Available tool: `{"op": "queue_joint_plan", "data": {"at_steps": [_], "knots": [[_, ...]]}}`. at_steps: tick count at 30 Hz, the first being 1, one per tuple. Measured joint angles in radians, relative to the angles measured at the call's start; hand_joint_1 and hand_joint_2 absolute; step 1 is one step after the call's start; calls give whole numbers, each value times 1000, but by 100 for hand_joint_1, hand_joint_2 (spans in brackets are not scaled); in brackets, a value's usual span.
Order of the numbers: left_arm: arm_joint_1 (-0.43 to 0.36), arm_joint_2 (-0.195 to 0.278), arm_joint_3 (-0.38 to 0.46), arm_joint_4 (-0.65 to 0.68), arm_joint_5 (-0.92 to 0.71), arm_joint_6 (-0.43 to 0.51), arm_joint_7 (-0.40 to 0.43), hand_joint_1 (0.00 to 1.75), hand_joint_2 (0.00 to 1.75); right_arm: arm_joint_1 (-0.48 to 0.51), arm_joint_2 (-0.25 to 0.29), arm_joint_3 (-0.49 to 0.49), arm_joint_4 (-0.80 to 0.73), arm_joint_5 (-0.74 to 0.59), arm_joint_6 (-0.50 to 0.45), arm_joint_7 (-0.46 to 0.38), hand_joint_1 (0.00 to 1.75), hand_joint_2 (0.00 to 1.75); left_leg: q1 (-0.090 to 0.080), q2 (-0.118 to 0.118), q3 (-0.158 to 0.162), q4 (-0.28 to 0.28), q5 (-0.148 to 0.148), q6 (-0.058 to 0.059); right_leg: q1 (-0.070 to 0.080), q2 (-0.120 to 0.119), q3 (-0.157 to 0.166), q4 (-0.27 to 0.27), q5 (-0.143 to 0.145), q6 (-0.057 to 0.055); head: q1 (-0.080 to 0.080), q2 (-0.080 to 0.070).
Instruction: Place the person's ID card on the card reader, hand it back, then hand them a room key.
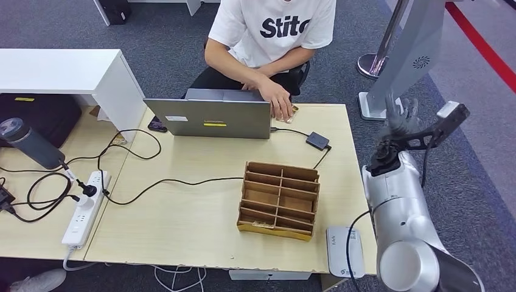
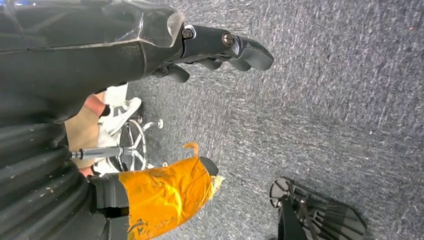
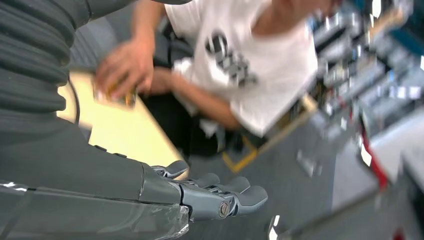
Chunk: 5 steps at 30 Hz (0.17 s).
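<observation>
Both hands hold nothing, fingers apart; wooden organizer (image 1: 279, 199) (laptop (image 1: 210, 115) behind) flanks card reader (image 1: 344, 250).

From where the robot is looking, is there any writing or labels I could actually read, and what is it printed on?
"Stitc", cut off by an arm: black letters on the person's white T-shirt.
Yellow sticker on the laptop lid: too small to read.
White label on the same lid: too small to read.
Small marks on the white card reader: too small to read.
T-shirt print in the right wrist view: blurred, unreadable.
</observation>
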Motion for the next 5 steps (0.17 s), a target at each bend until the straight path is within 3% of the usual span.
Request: {"op": "queue_joint_plan", "data": {"at_steps": [5], "knots": [[-15, -2, 0, 0, -22, 4, 9, 0, 175, 71, -127, -127, 79, -53, -16, 20, 0, 175, 0, -5, 0, 0, -1, 2, 0, -4, 1, -1, -1, 1, 0, 0]]}}
